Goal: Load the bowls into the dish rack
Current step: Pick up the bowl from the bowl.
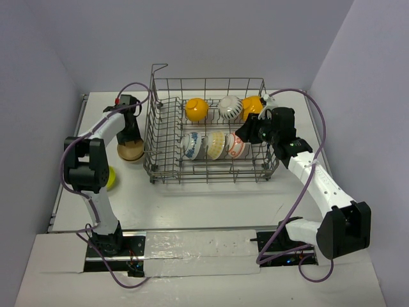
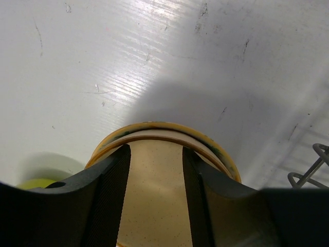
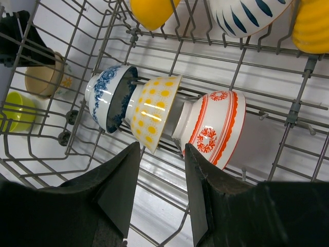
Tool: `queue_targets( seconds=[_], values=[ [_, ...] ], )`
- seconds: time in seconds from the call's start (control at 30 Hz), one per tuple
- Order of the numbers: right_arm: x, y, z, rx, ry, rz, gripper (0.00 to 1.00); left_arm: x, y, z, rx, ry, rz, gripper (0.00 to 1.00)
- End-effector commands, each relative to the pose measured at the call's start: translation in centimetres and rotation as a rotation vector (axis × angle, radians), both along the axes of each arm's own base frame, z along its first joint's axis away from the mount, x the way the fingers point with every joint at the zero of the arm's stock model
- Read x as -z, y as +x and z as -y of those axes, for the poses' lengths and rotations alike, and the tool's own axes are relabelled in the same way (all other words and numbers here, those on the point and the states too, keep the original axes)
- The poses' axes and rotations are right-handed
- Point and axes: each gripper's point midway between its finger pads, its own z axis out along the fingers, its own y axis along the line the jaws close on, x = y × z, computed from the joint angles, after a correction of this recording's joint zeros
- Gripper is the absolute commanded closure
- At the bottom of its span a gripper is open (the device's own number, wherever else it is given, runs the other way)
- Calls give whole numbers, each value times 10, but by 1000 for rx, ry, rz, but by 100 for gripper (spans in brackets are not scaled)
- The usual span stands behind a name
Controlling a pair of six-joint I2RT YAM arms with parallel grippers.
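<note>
- A scuffed white counter [image 1: 211,204] stood between pale lilac walls [image 1: 255,32].
- The grey wire dish rack [image 1: 211,173] sat toward the counter's 12 o'clock side, with its raised handle at the 11 o'clock corner.
- Six bowls were in it. An orange-yellow bowl [image 1: 196,109], a white striped bowl [image 1: 229,107] and a second orange-yellow bowl [image 1: 252,105] lined the 12 o'clock row. A blue-patterned bowl [image 1: 190,145], a yellow-dotted bowl [image 1: 215,146] and a red-and-white bowl [image 1: 236,146] lay on their sides along the 6 o'clock row.
- At the rack's 9 o'clock, the tan bowl [image 1: 131,152] sat on the counter under the left gripper [image 2: 156,152], whose fingers were apart and clamped nothing.
- The lime green bowl [image 1: 111,177] lay at 8 o'clock.
- The right gripper [image 3: 162,149] hung at the rack's 3 o'clock edge, fingers apart, holding nothing.
</note>
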Motion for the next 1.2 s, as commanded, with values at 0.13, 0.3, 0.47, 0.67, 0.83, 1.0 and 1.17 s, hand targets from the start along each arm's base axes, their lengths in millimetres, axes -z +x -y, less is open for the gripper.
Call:
queue_targets(
  seconds=[0.13, 0.3, 0.47, 0.67, 0.83, 1.0, 1.17],
  values=[
    [-13, 4, -5, -22, 1, 46, 52, -45, -2, -16, -35, 31, 107, 48],
    [-13, 0, -9, -35, 1, 45, 52, -69, -8, -20, -45, 8, 183, 48],
    [-13, -3, -11, -39, -8, 43, 52, -81, -11, -22, -46, -4, 212, 47],
    [-10, -3, -10, -33, -30, 41, 52, -66, -21, -38, -105, -15, 191, 47],
    [-8, -3, -12, -36, -33, 35, 52, -54, -27, -41, -110, -35, 178, 47],
    [-6, -3, -13, -33, -41, 34, 52, -42, -25, -35, -95, -68, 152, 53],
    [-5, -3, -12, -31, -45, 32, 52, -25, -27, -33, -85, -73, 122, 59]
  ],
)
